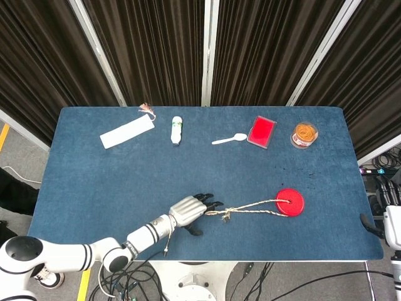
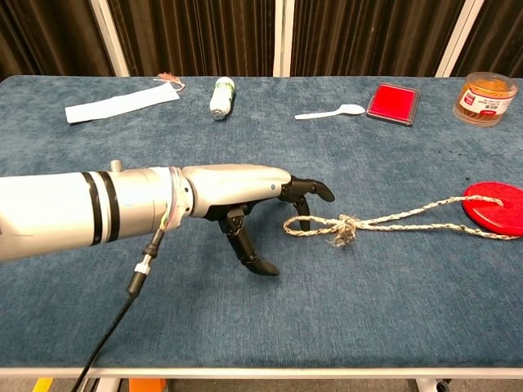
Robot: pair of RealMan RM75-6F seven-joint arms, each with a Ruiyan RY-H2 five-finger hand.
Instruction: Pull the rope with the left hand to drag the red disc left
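Observation:
A red disc [image 1: 290, 202] [image 2: 498, 208] lies flat on the blue table near its right front. A pale twisted rope [image 1: 257, 207] [image 2: 400, 219] runs left from it to a knot [image 2: 343, 230] and a small loop. My left hand [image 1: 191, 210] [image 2: 245, 192] reaches in from the left, palm down, with its fingers spread. One dark fingertip [image 2: 304, 216] dips into the loop and touches the rope; the thumb points down at the table, apart from the rope. My right hand [image 1: 390, 219] shows only partly at the right edge, off the table, its fingers unclear.
Along the table's far side lie a white paper strip [image 1: 127, 132], a white bottle [image 1: 177, 130] on its side, a white spoon [image 1: 229, 139], a red flat box [image 1: 261, 132] and a small jar [image 1: 304, 135]. The table's front edge [image 2: 327, 359] runs on the near side of my left forearm.

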